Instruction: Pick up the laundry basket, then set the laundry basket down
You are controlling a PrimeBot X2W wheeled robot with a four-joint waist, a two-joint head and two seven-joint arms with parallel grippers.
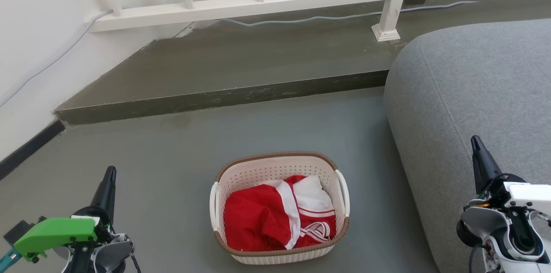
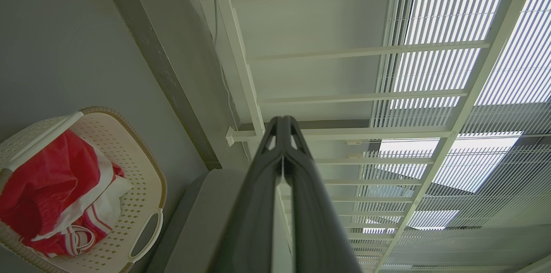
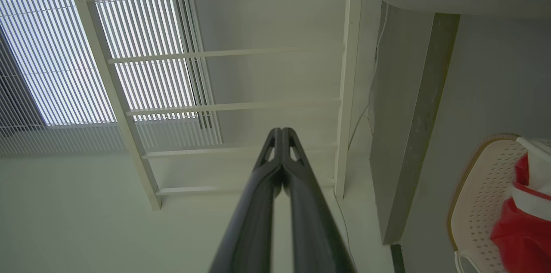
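L claw (image 1: 110,174): fingers pressed together, nothing betw them; tips point fwd.
R claw (image 1: 476,144): same, narrow, fingers meeting, holding nothing.
Basket: laundry basket (image 1: 269,170) stands upright and flat on the grey floor (image 1: 150,156), betw the two claws, inboard of each and clear of both.
Contents: red-and-white garment (image 1: 275,217) bunched inside, mostly below the brown rim.
Handles: white loop on each short side, L handle (image 1: 213,200) twd L claw, R handle (image 1: 343,191) twd R claw; no finger on either.
Sofa: grey upholstered seat (image 1: 473,92) right by R claw; its rounded edge looks to lie betw that claw and the basket.
Ahead of claws: raised concrete step (image 1: 215,96), then white railing (image 1: 258,1).
Stage: basket down, claws off. Fits basket awaiting pickup, and equally basket put back down w/ arms withdrawn. Can't tell which.
Risk 1: any inward sweep w/ shut fingers prob nudges the light plastic basket, and it would likely skid on the smooth floor.
Risk 2: R arm has little room, so an elbow or wrist could drag on the sofa and throw off its aim.
Risk 3: if it gets lifted by one loop, or by two at uneven height, the basket tips and the garment slides out.
Risk 4: loops are thin, so a shallow grip could slip off under load.
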